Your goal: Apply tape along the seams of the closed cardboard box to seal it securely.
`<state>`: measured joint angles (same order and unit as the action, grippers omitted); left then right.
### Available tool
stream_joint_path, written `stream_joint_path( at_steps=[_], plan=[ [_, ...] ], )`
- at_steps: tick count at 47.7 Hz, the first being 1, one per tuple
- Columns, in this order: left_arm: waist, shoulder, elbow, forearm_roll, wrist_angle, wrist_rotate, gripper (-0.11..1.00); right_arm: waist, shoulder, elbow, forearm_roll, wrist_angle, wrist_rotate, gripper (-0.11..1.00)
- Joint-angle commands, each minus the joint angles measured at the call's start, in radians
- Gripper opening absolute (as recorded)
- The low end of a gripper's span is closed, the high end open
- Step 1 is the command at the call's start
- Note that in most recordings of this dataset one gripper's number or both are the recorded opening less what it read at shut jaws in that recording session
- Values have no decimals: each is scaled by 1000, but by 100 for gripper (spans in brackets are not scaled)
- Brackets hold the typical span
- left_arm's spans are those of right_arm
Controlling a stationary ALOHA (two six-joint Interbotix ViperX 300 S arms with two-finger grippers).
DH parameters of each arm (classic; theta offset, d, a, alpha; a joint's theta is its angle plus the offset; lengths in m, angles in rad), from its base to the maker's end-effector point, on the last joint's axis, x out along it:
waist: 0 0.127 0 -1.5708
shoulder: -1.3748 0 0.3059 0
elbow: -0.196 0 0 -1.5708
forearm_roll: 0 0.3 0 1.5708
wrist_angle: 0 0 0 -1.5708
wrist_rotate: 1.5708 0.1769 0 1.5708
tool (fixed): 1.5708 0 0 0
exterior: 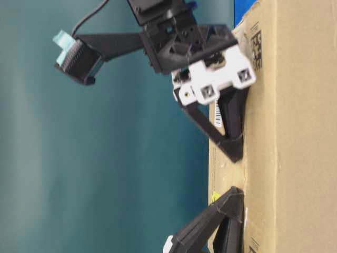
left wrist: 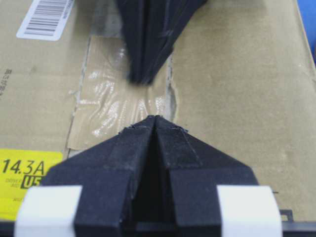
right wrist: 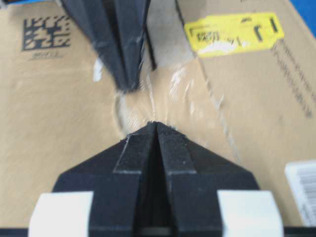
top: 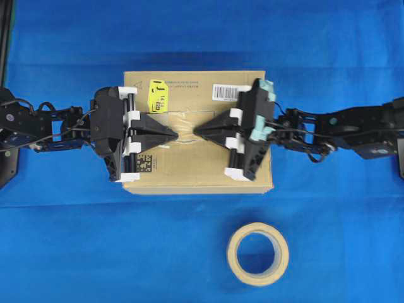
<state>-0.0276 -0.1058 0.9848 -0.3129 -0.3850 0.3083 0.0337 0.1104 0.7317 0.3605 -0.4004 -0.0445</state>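
Note:
The cardboard box lies flat with a yellow sticker and a white barcode label on top. A glossy, wrinkled piece of tape is stuck across the middle of the top, over the seams. My left gripper is shut, and its tip rests on the tape's left part. My right gripper is shut too, tip down on the tape facing the left one, a small gap apart. Neither holds anything. In the table-level view both tips lie against the box top.
A beige tape roll lies flat on the blue cloth in front of the box, to the right. A black square code is printed near the box's front left corner.

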Motion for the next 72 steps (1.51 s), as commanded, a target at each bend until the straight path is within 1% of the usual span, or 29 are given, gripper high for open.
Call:
stream_joint_path(
  at_steps=[1,10,17,22,26,33,35,40,45,59,66,72],
  plan=[
    [-8,6,34,-3,20,3,0,46,-9,52,23,8,2,-1],
    [-15,-6,58,-3,21,3,0,69,-35,103,58,6,2,-1],
    [-15,-11,54,-3,21,5,0,71,-43,106,60,5,2,-1],
    [-14,-34,40,-3,25,5,0,71,-74,103,58,5,-14,-1],
    [-18,-77,12,-3,44,8,0,71,-133,98,51,5,-34,-1],
    [-17,-167,-34,2,137,15,0,67,-275,103,44,14,-94,-1],
    [-14,-202,-40,3,175,21,0,66,-316,107,44,25,-115,-1],
    [-9,-282,-34,3,222,29,0,61,-419,129,46,64,-155,-1],
    [-5,-374,5,5,241,35,0,52,-534,169,46,112,-181,-1],
    [20,-635,141,5,279,35,0,23,-807,316,43,229,-187,-1],
    [26,-744,206,5,299,28,0,11,-893,382,43,272,-187,-1],
    [28,-808,259,5,311,9,0,2,-933,442,43,275,-187,-1]
  ],
)
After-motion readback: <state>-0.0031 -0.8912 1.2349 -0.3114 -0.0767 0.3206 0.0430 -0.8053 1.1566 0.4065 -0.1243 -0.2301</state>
